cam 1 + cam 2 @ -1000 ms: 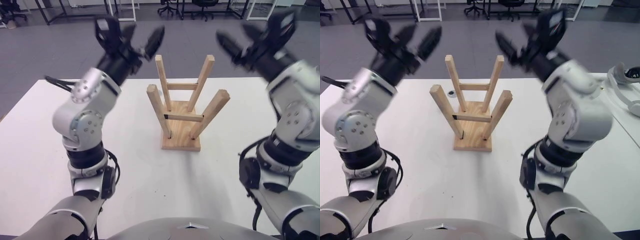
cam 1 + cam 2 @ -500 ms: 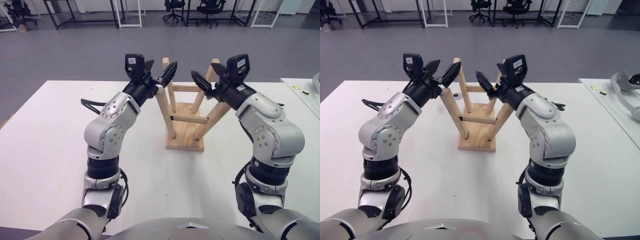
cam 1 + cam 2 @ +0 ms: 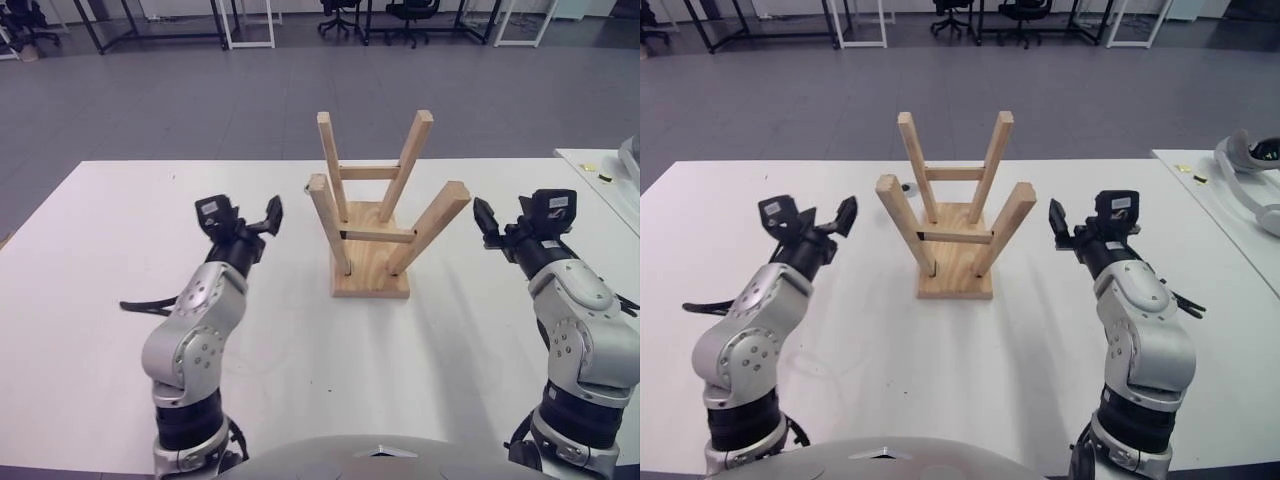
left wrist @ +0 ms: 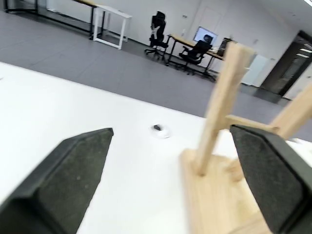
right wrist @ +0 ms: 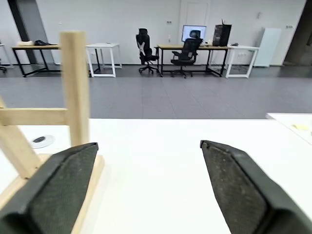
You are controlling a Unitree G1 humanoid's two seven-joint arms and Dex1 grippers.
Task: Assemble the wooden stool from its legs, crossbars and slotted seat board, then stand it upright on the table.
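**Stool upside down on the desk, both sets of fingers apart and empty**

The stool point(image 3: 372, 240) rests upside down near the middle of the white desk point(image 3: 110, 230). Its seat board point(image 3: 371, 283) lies flat on the surface, and its four legs point(image 3: 325, 225) point up and splay outward. One crossbar point(image 3: 378, 236) joins the two nearer legs, and a second one joins the two farther legs.

The left fingers point(image 3: 273, 212) are held low over the desk to the left of the stool, near it but not touching it. They are spread wide with nothing between them. In the left wrist view they frame one leg and the edge of the seat board.

The right fingers point(image 3: 481, 217) are held to the right of the stool, also clear of it. They too are spread wide and hold nothing. In the right wrist view a leg and the end of a crossbar stand beside one finger.

A small round grommet point(image 3: 904, 186) is set in the desk just behind the stool, on its left. A white device point(image 3: 1252, 165) lies on a second desk at the right edge. Office chairs point(image 5: 165, 48) and more desks stand in the room behind.
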